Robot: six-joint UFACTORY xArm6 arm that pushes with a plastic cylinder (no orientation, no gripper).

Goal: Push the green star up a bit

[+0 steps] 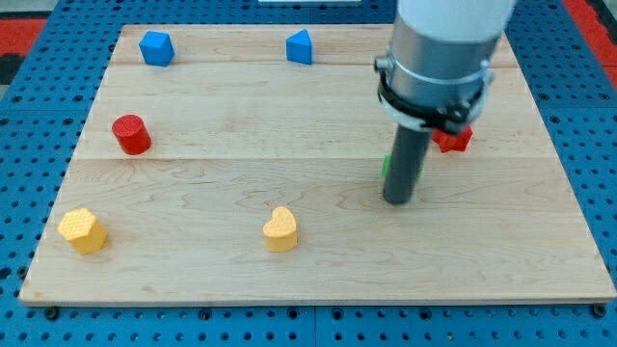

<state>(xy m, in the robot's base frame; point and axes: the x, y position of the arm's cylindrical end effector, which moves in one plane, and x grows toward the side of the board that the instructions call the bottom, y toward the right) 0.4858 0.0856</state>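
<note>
One sliver of the green star (386,164) shows just beyond my tip (398,201), toward the view's top and almost touching, mostly hidden by my rod. I carry no jaws, so nothing is grasped. My tip sits below the star, so I judge a push upward would move it. A red block (453,139) lies near, up and to the view's right.

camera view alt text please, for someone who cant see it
My tip rests on a wooden board, almost hiding the green star behind it. Around lie two blue blocks, a red cylinder, a red block and two yellow blocks.
</note>
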